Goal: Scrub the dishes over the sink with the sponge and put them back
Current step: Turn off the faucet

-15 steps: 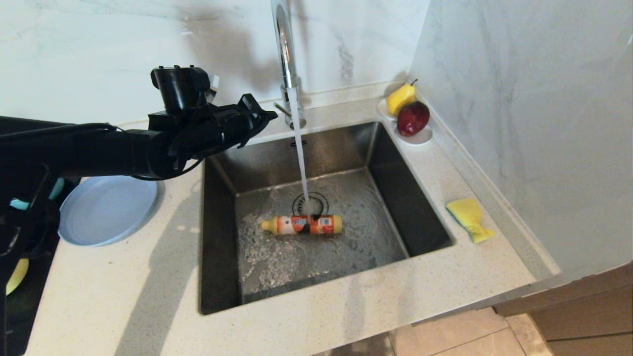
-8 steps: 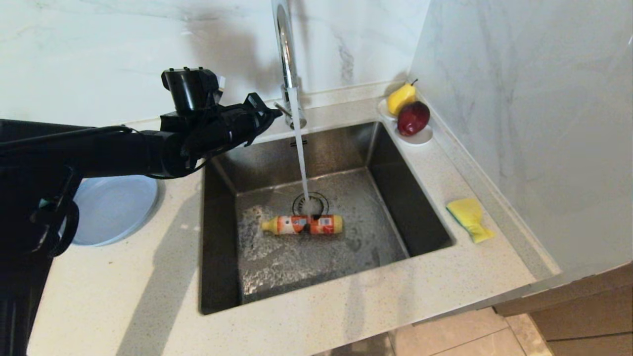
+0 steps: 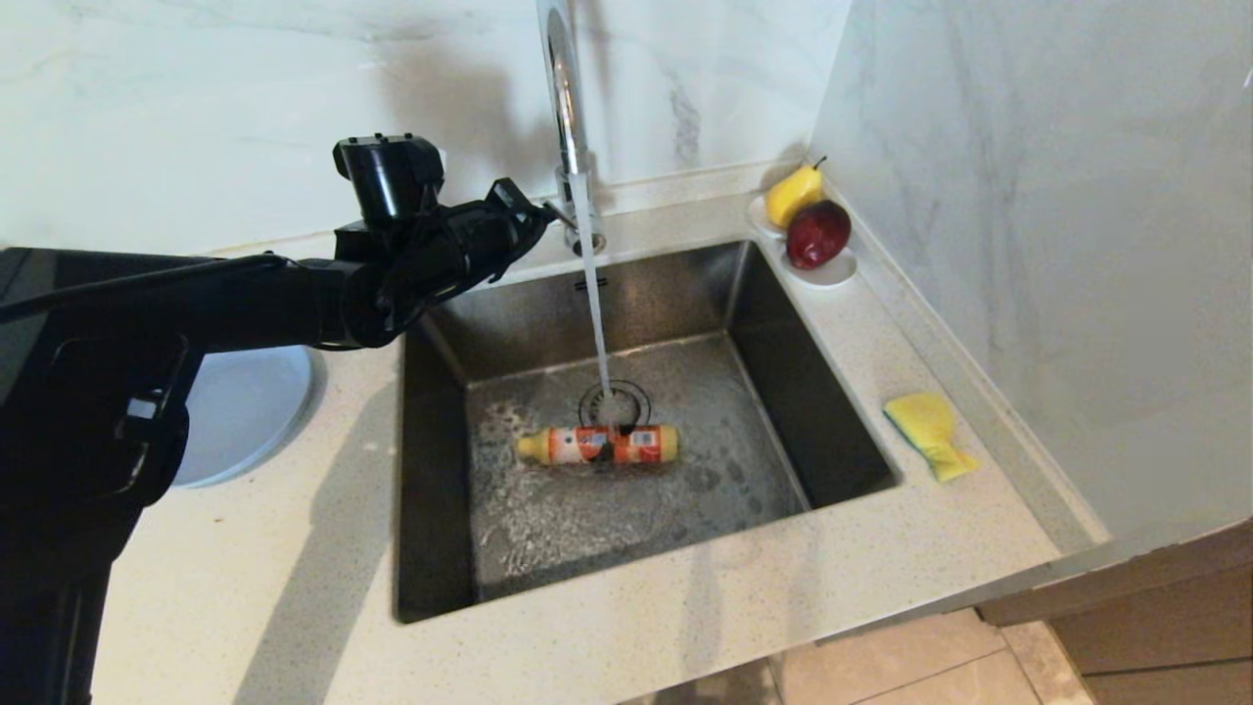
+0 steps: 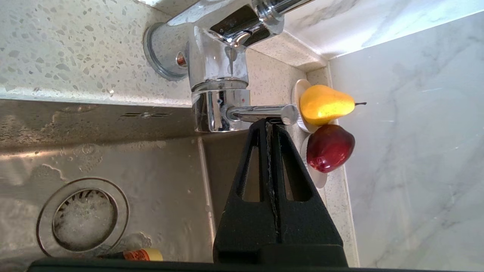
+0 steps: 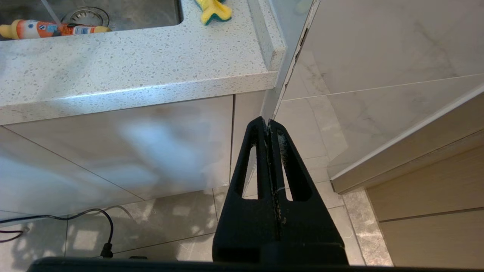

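Left gripper (image 3: 544,217) now closer to the faucet handle (image 4: 261,112), plate (image 3: 245,411) more hidden.

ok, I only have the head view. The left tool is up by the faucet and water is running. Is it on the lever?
Observer: In the left wrist view the left tool is shut, with its tips right at the end of the faucet lever. I cannot confirm contact.
Operator: Right arm? It's not in my view.
Observer: The right tool is shut and empty. It hangs out beyond the countertop edge, higher than the countertop.
Operator: The sponge looks plain yellow here.
Observer: The right wrist view shows a green layer under the yellow of the sponge, facing down on the countertop.
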Tool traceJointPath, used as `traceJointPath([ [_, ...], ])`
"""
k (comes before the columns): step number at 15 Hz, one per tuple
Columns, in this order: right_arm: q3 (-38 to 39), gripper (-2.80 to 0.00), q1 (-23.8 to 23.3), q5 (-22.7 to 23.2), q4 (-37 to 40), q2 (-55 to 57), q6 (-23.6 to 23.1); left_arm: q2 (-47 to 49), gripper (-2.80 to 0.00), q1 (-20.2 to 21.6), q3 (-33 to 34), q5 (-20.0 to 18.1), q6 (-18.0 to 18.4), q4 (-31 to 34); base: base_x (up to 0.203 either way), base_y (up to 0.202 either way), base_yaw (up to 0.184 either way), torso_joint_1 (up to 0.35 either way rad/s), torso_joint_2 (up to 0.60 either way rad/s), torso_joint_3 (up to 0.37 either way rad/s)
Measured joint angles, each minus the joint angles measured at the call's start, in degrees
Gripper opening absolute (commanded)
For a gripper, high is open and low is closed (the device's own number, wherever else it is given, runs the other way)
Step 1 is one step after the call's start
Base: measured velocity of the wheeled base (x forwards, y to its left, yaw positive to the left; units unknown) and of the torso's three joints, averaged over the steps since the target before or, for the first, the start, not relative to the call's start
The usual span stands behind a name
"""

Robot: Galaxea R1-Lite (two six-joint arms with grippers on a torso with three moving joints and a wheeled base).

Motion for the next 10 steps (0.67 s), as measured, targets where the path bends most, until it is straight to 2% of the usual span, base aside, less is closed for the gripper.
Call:
traceJointPath([
  [10, 0.0, -2.8, 0.0, 0.0, 0.0, 0.0, 0.0, 0.7, -2.8, 1.5, -0.3, 0.3, -0.1, -3.5, 0.0, 0.0, 0.0, 0.0, 0.0, 0.0],
])
